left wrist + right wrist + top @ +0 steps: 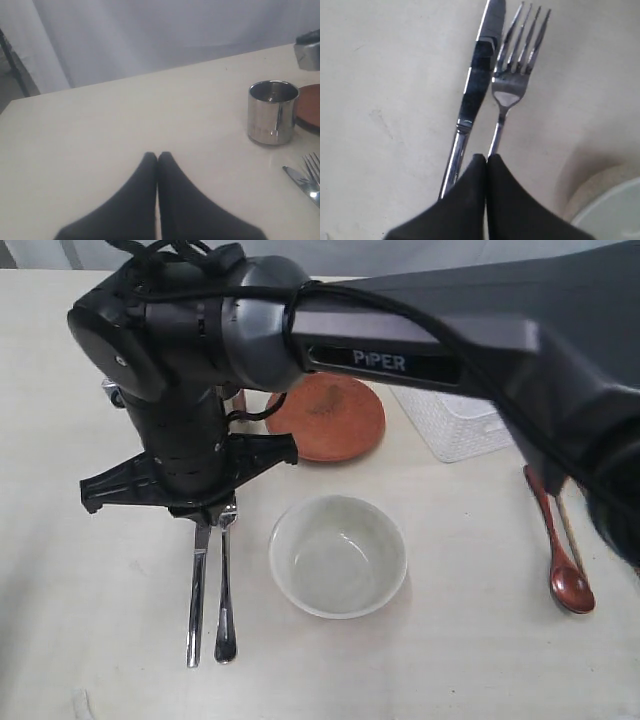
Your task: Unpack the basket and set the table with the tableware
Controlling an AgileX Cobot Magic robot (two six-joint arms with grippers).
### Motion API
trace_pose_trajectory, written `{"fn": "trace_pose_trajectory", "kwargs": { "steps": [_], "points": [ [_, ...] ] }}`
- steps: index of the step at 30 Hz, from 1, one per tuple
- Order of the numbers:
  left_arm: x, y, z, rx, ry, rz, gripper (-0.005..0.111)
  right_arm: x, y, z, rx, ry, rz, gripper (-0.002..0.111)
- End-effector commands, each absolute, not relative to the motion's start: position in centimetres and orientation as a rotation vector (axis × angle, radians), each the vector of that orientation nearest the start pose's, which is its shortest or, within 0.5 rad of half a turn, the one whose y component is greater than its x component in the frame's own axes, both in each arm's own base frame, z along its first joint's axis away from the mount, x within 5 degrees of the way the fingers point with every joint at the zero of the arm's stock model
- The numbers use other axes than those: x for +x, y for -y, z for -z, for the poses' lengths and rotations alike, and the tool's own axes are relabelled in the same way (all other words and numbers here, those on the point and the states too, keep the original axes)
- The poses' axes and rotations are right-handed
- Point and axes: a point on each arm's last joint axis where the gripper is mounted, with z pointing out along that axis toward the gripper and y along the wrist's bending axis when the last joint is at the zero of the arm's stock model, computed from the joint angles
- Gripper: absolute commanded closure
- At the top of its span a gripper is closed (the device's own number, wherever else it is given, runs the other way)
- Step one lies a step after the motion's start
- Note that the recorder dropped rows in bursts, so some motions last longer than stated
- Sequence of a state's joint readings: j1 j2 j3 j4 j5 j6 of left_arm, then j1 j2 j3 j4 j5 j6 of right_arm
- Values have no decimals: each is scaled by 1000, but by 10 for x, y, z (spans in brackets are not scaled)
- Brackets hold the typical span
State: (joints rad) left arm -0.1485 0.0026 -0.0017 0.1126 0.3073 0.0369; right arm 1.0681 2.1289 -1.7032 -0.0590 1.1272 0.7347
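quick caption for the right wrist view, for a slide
Shut right hand over a knife and fork lying side by side on the table, a bowl close by.

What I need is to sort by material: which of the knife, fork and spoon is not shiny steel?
The spoon, dark red, lying right of the bowl. The knife and fork are shiny steel, side by side left of the bowl.
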Motion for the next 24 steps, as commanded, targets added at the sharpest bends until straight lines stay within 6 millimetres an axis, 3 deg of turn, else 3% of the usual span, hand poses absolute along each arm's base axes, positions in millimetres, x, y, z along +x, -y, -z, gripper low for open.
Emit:
{"fn": "trace_pose_trajectory", "kwargs": {
  "steps": [1, 5, 11, 18, 24],
  "points": [
    [54, 5, -186, 224, -1767, -21, 107, 210, -363, -196, -481, -2928, -138, 108],
    [54, 5, -186, 224, -1767, -21, 107, 204, -354, -185, -466, -2929, -176, 108],
    [54, 5, -186, 224, -1767, -21, 107, 199, -345, -155, -480, -2976, -96, 108],
    [54, 5, -186, 224, -1767, -21, 107, 193, -353, -149, -511, -2950, -144, 108],
    [54, 5, -186, 224, -1767, -21, 107, 187, -355, -130, -546, -2991, -56, 108]
  ]
}}
